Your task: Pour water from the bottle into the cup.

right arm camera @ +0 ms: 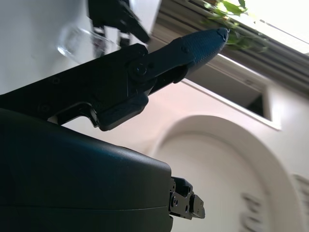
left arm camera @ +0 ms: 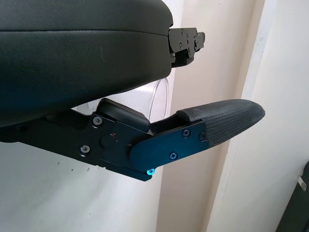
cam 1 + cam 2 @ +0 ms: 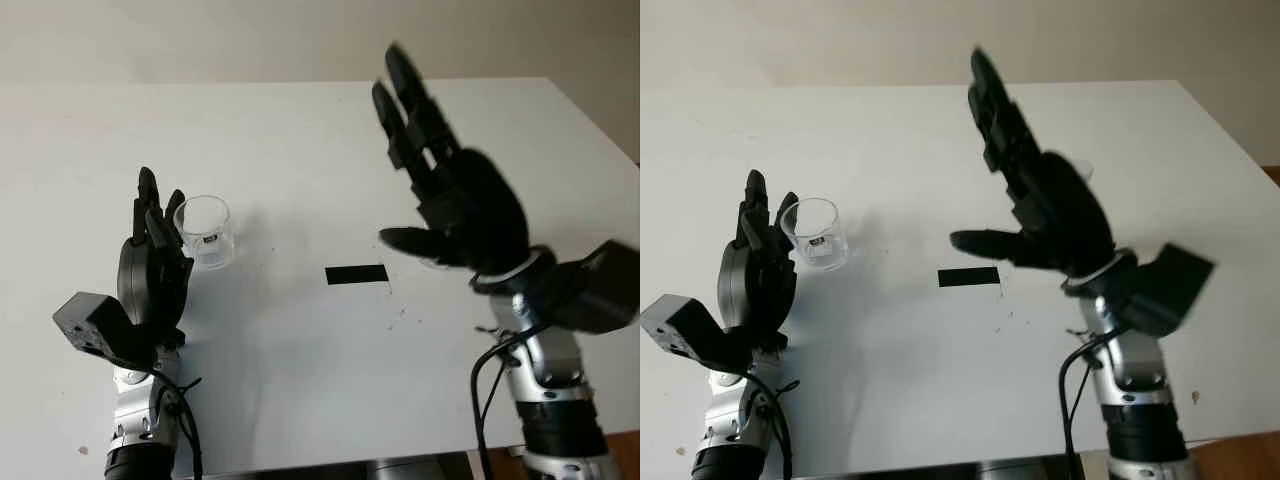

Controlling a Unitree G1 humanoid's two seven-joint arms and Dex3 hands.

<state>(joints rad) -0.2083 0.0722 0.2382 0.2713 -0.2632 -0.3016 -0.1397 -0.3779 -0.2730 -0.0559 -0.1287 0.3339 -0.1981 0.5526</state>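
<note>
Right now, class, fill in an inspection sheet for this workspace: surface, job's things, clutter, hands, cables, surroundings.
Surface: white table, a few small specks.
Job's things: clear cup, upright, looks empty; clear bottle, mostly hidden behind the right hand.
Clutter: black rectangular strip flat near the table's middle.
Hands: left hand open, right beside the cup; right hand open, raised above the table.
Cables: black cable looping along the right arm; another on the left arm.
Surroundings: plain pale wall behind the table.

I see a clear glass cup (image 3: 204, 231) on the smooth matt white table (image 3: 300, 340); my hands' (image 3: 152, 268) shells look semi-gloss black plastic, fingertip pads (image 2: 227, 121) finely textured.
</note>
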